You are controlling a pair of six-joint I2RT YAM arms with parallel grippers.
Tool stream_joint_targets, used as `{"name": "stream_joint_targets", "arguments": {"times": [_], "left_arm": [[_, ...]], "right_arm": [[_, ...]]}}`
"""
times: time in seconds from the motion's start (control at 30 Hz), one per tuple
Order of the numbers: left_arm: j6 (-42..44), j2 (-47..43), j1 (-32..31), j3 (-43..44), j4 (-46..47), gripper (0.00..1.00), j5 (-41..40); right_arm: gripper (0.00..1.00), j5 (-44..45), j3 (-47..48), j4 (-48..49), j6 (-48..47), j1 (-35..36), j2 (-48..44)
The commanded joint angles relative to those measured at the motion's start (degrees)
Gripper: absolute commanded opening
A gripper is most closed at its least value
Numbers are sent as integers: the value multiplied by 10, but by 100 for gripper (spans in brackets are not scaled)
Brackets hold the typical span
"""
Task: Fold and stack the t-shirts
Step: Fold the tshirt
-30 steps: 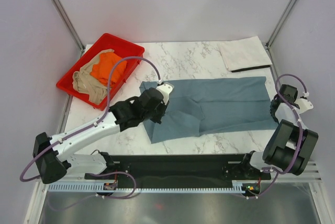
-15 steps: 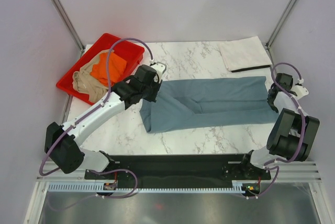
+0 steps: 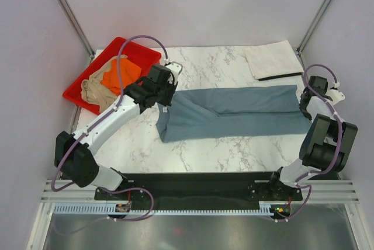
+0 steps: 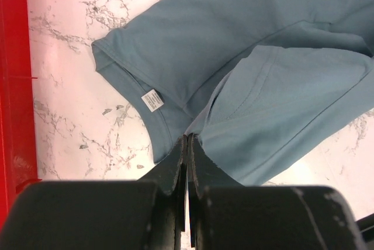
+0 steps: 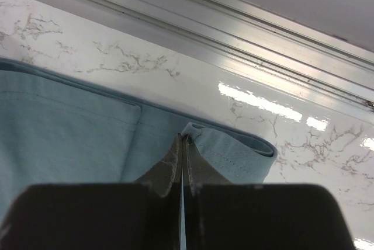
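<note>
Top external view: slate blue-grey t-shirt (image 3: 234, 113) lay spread in a long band across the middle of the marble table (image 3: 216, 66), running left to right between the two arms. Its left end was partly doubled over on itself. Off-white t-shirt (image 3: 272, 59) sat folded at the far right corner of the table, apart from the blue-grey one. Red tray (image 3: 75, 94) stood at the far left corner. Orange t-shirt (image 3: 125, 75) and tan t-shirt (image 3: 96, 94) lay crumpled inside it, touching each other.

Left wrist view: left end effector (image 4: 187, 142) had its fingers pressed together, pinching a fold of the blue-grey shirt at its left end. The pinch was just beside the hem that carried a small white label (image 4: 152, 99). The tray's red wall ran down the left edge of that view.

Right wrist view: right end effector (image 5: 182, 140) was likewise clamped tight, pinching the turned-up corner of the shirt's right end. That corner was near the table's right edge, by the metal frame rail (image 5: 263, 34).
</note>
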Motion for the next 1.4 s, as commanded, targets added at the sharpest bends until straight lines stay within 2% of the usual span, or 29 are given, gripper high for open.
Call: {"name": "stream_joint_targets", "arguments": {"times": [0.0,0.33,0.57,0.93,1.37], "left_arm": [[46,30,16,30,7,2,5],[54,101,39,61,5,2,-15],[52,114,65,55,5,2,-4],[65,145,69,70,5,2,11],[69,199,71,104,5,2,-16]], "right_arm": [[0,-2,23,20,4,1,16],[0,-35,58,33,-6,12,86],[0,-22,71,35,-14,30,101],[0,0,88,32,-15,37,124],[0,24,98,13,-8,36,131]]}}
